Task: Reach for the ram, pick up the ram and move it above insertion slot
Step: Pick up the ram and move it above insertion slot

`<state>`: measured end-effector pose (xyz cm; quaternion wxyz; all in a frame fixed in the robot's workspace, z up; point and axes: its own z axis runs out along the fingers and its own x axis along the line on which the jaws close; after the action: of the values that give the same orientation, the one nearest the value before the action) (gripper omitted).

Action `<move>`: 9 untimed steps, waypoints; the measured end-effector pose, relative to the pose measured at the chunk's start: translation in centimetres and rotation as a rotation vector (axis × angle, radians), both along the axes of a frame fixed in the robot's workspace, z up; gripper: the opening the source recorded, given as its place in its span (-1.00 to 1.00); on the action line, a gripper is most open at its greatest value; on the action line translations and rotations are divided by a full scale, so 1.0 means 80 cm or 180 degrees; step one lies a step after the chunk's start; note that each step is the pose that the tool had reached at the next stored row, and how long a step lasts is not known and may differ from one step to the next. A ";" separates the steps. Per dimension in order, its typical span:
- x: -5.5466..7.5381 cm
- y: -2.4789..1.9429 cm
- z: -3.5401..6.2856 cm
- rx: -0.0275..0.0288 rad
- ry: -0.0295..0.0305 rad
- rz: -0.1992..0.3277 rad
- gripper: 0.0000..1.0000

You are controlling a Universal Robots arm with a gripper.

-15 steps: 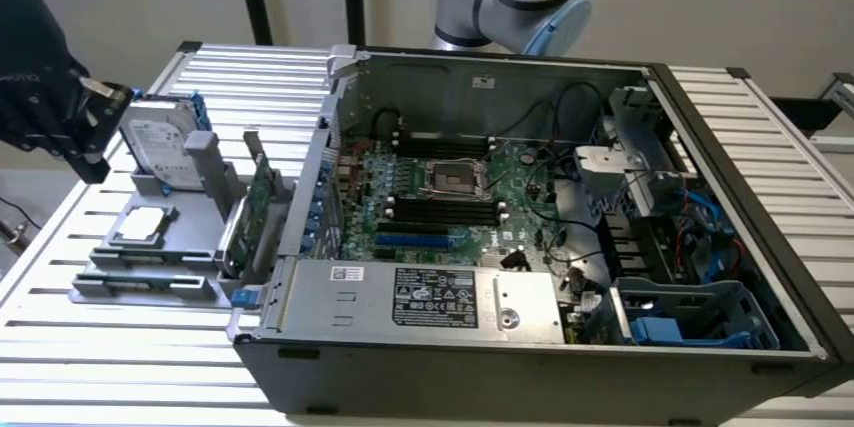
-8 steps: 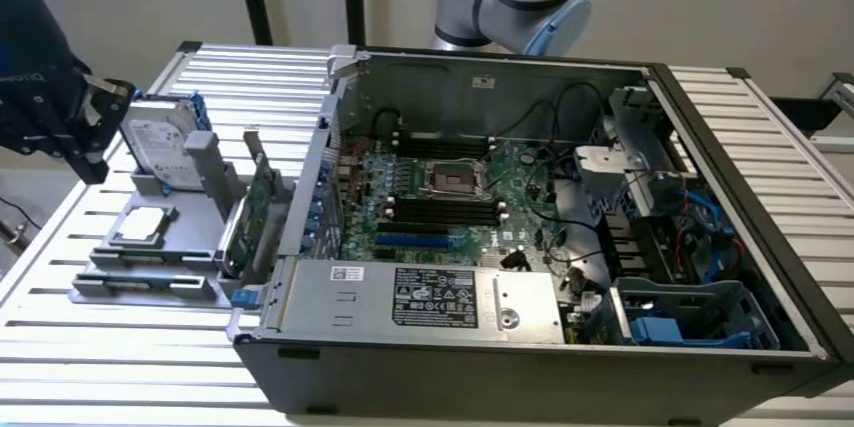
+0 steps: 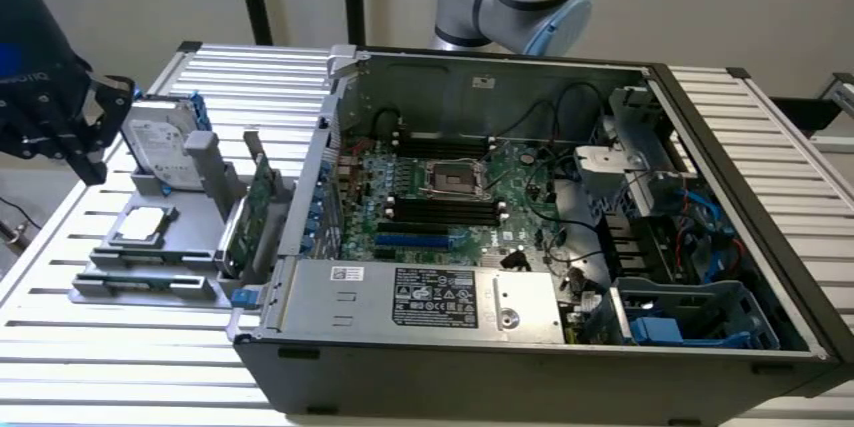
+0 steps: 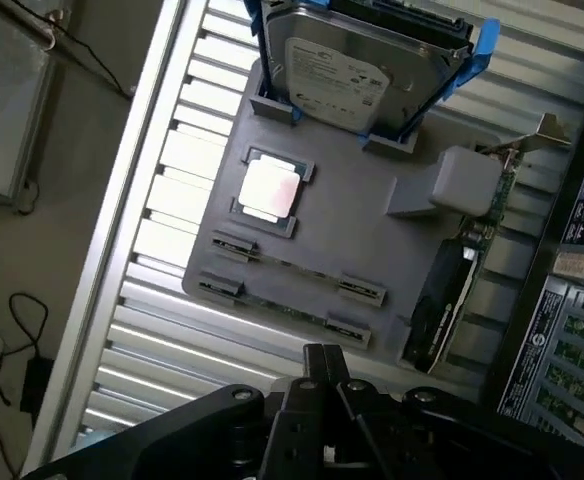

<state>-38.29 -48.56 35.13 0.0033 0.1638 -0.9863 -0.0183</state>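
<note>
I see gripper (image 4: 324,354) fingers pressed together over grey tray (image 4: 372,235), ram (image 4: 284,307) on edge in clips, long axis level, one end towards computer case (image 3: 400,357)

Claw (image 3: 86,155) cut off at exterior view's left edge, ram (image 4: 292,268) edge-on, chips hidden

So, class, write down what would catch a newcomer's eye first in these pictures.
The open computer case in the middle, its green motherboard laid bare, grabs the eye first. On the exterior view's left a grey tray holds a hard drive, a square processor and the ram, slotted in clips. The tool hangs above that tray.
</note>
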 end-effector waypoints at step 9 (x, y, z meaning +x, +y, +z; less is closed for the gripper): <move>0.000 0.0000 -0.002 0.0000 0.0000 0.0524 -0.79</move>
<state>-38.29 -48.56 34.99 0.0048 0.2444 -0.9695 -0.0180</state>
